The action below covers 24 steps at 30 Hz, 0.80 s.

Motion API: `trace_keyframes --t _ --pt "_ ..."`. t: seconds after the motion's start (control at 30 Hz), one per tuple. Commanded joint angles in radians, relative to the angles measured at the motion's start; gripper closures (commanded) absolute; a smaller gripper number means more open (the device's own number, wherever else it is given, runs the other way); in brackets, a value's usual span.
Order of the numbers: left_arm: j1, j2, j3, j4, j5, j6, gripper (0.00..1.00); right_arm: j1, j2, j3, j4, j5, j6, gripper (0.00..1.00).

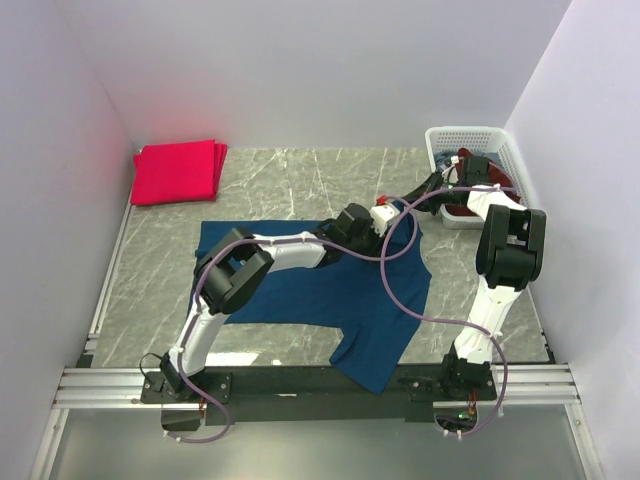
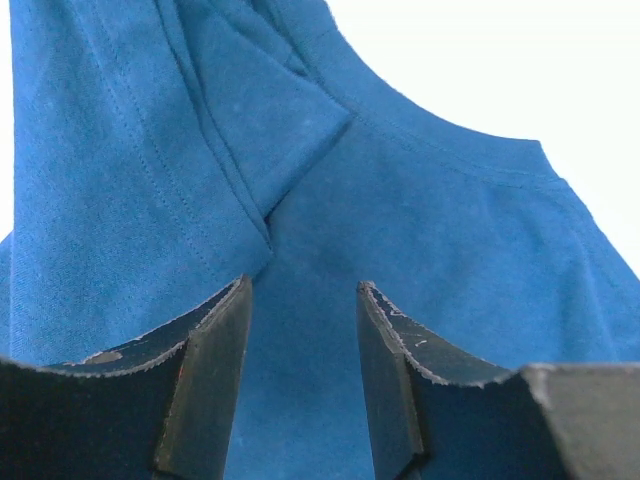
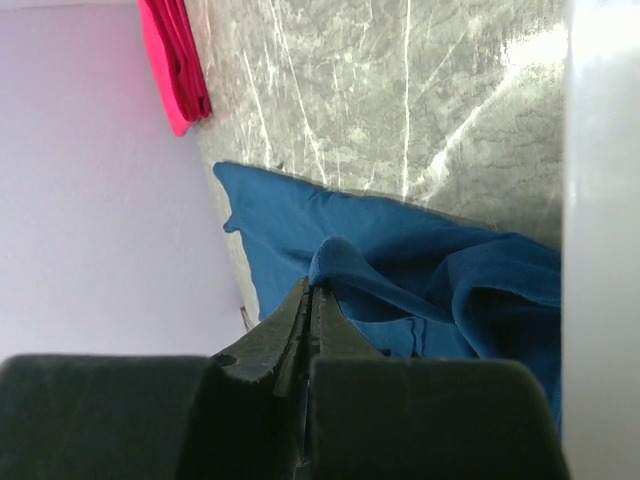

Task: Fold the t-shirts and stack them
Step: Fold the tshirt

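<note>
From above, the blue t-shirt point(image 1: 330, 290) lies spread in the middle of the table point(image 1: 300, 175), with one part hanging toward the near edge. A stack of folded red t-shirts point(image 1: 178, 172) sits at the far left corner, well apart from it. The left gripper point(image 1: 385, 215) is over the far right part of the blue t-shirt. The right gripper point(image 1: 468, 170) is at the far edge of the blue t-shirt, to the left of the white basket point(image 1: 465, 132) in the far right corner, where some dark red cloth point(image 1: 465, 210) shows.

In the left wrist view, the left gripper point(image 2: 303, 288) has its jaws apart. The blue t-shirt point(image 2: 450, 250) fills the view behind them, with a seam and a folded edge. Nothing is between the fingers point(image 2: 210, 370).

In the right wrist view, the right gripper point(image 3: 308, 290) has its jaws pressed together, and a fold of the blue t-shirt is caught in them. Beyond the tips, the blue t-shirt point(image 3: 400, 250) lies rumpled on the table point(image 3: 400, 100), and the red t-shirts point(image 3: 175, 60) are at the far end by the wall.
</note>
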Motion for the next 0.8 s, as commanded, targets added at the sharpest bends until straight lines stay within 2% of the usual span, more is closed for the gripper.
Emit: trace_keyframes --t 0.0,0.2,0.47,0.57,0.7,0.77 --pt "-0.008 0.028 0.045 0.045 -0.037 0.038 0.48 0.002 0.048 -0.025 -0.061 0.031 -0.002 1.00" --pt "0.002 0.084 0.093 0.062 -0.065 0.048 0.48 0.002 0.037 -0.049 -0.054 0.015 -0.003 1.00" --pt "0.040 0.073 0.102 0.074 0.013 -0.041 0.53 0.000 0.034 -0.060 -0.062 0.006 -0.014 1.00" --pt "0.055 0.062 0.099 0.082 0.024 -0.064 0.60 0.004 0.033 -0.063 -0.061 0.004 -0.014 1.00" --pt "0.057 0.085 0.145 0.030 -0.022 -0.046 0.76 0.004 0.031 -0.074 -0.054 -0.003 -0.012 1.00" --pt "0.063 0.096 0.159 0.020 -0.019 -0.049 0.80 0.004 0.029 -0.077 -0.054 -0.005 -0.014 1.00"
